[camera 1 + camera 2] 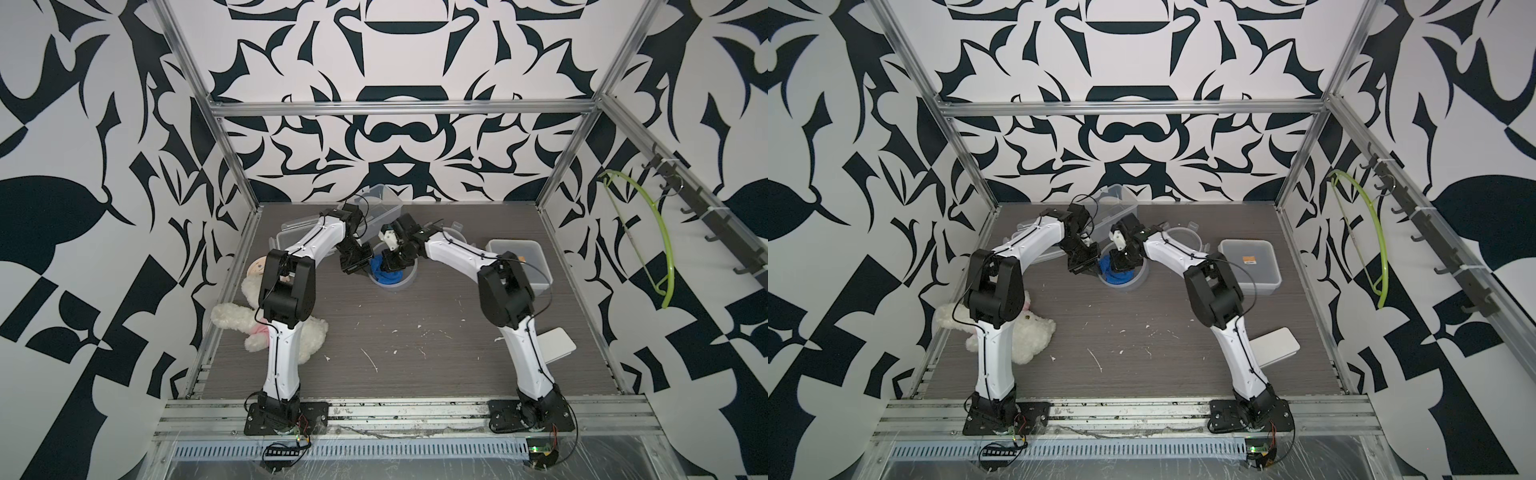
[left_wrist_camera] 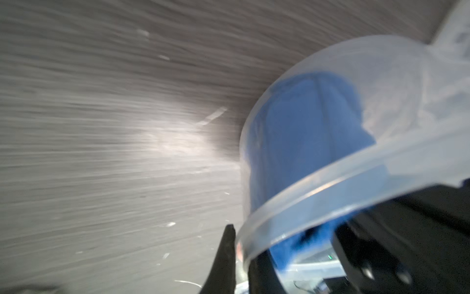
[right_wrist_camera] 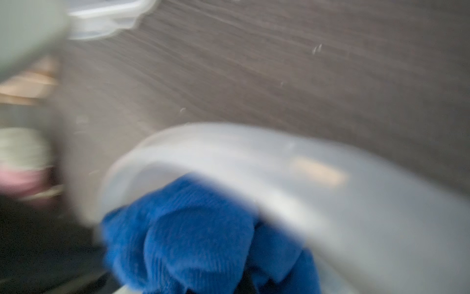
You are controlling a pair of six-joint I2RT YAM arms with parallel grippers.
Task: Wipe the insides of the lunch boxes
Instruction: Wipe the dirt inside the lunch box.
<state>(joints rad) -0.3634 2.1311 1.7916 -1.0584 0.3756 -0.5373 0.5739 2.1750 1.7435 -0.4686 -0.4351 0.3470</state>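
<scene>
The round lunch box (image 1: 409,282) stands mid-table with the blue cloth (image 1: 384,272) bunched inside it. My left gripper (image 2: 241,257) is shut on the box's left rim, one finger outside and one inside the wall (image 2: 381,101). My right gripper (image 1: 392,266) reaches down into the box. The cloth (image 3: 198,241) is gathered at it and hides its fingertips. The wrist views are blurred by motion. A rectangular lunch box (image 1: 376,203) sits tilted at the back. A square lunch box (image 1: 521,259) with an orange sticker stands open at the right.
A round lid (image 1: 1183,237) lies behind the right arm and another lid (image 1: 286,239) under the left forearm. A white plush toy (image 1: 291,332) lies by the left arm's base. A flat white slab (image 1: 557,343) sits front right. A green hanger (image 1: 660,241) hangs on the right wall.
</scene>
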